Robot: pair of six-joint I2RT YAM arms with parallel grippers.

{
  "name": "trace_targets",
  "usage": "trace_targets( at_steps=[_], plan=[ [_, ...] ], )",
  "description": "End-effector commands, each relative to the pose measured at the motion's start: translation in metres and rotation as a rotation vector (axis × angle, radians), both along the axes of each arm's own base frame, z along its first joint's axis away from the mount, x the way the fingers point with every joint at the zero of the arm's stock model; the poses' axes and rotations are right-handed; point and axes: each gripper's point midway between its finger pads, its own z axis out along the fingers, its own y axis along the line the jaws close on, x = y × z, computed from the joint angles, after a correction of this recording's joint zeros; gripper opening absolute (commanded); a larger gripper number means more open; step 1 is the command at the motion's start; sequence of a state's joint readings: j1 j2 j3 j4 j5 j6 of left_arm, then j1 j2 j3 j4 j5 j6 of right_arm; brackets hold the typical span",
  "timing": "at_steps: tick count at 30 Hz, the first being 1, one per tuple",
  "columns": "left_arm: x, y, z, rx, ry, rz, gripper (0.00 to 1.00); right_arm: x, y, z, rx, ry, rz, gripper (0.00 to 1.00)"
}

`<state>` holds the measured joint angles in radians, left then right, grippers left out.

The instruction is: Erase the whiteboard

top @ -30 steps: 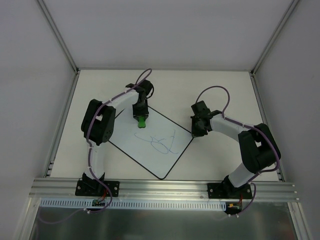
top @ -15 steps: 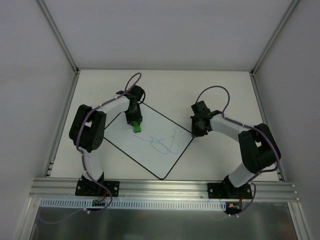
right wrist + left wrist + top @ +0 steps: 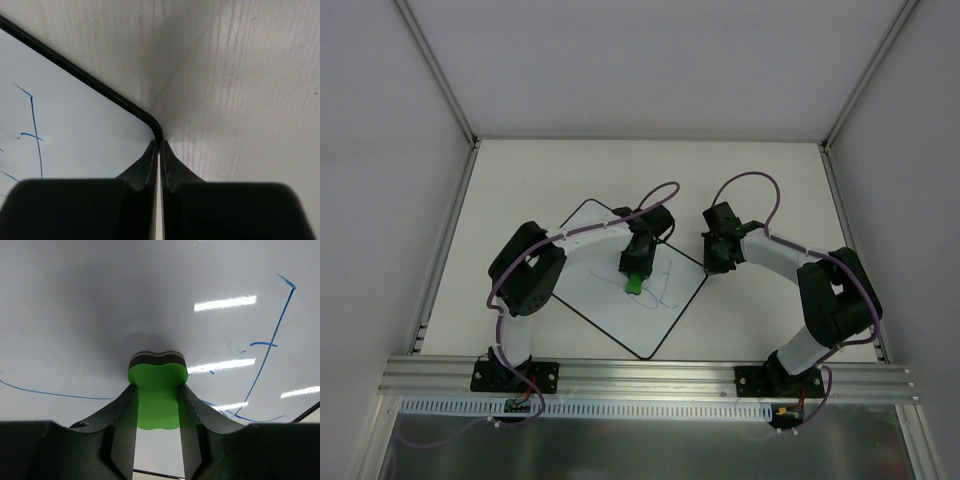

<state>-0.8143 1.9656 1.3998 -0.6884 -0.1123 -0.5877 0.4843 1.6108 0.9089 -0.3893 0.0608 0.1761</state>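
Note:
The whiteboard (image 3: 616, 322) lies turned like a diamond in the middle of the table. Thin blue scribbles (image 3: 663, 288) show on its right half. My left gripper (image 3: 634, 272) is shut on the green eraser (image 3: 634, 284) and presses it down on the board at the scribbles' left part. In the left wrist view the eraser (image 3: 157, 397) sits between the fingers (image 3: 122, 415), its dark felt against the whiteboard (image 3: 100, 300), with blue lines (image 3: 272, 357) to the right. My right gripper (image 3: 713, 263) is shut on the board's black edge at its right corner (image 3: 150, 120).
Grey enclosure walls and metal posts (image 3: 440, 75) surround the pale table (image 3: 740, 180). An aluminium rail (image 3: 650, 375) with both arm bases runs along the near edge. Purple cables (image 3: 745, 182) loop above both wrists.
My left gripper has carried the eraser from the board's upper left across to the right and nearer, onto the scribbles. The right arm has not moved.

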Motion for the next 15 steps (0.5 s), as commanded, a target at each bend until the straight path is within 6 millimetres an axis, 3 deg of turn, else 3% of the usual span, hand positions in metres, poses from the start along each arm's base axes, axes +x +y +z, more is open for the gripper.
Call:
trace_targets(
  at_steps=[1,7,9,15],
  plan=[
    [-0.031,0.027,-0.030,0.088,0.145,0.034,0.00,-0.017,-0.015,-0.009,-0.066,0.046,-0.003,0.00],
    [-0.020,0.114,-0.029,0.160,0.150,0.218,0.00,-0.016,-0.014,-0.005,-0.055,0.037,-0.002,0.00],
    [-0.017,0.134,-0.025,0.186,0.129,0.251,0.00,-0.015,-0.012,-0.004,-0.048,0.033,0.000,0.00],
    [-0.002,0.166,-0.021,0.171,0.134,0.357,0.00,-0.014,-0.011,-0.004,-0.047,0.033,0.002,0.00]
  ],
)
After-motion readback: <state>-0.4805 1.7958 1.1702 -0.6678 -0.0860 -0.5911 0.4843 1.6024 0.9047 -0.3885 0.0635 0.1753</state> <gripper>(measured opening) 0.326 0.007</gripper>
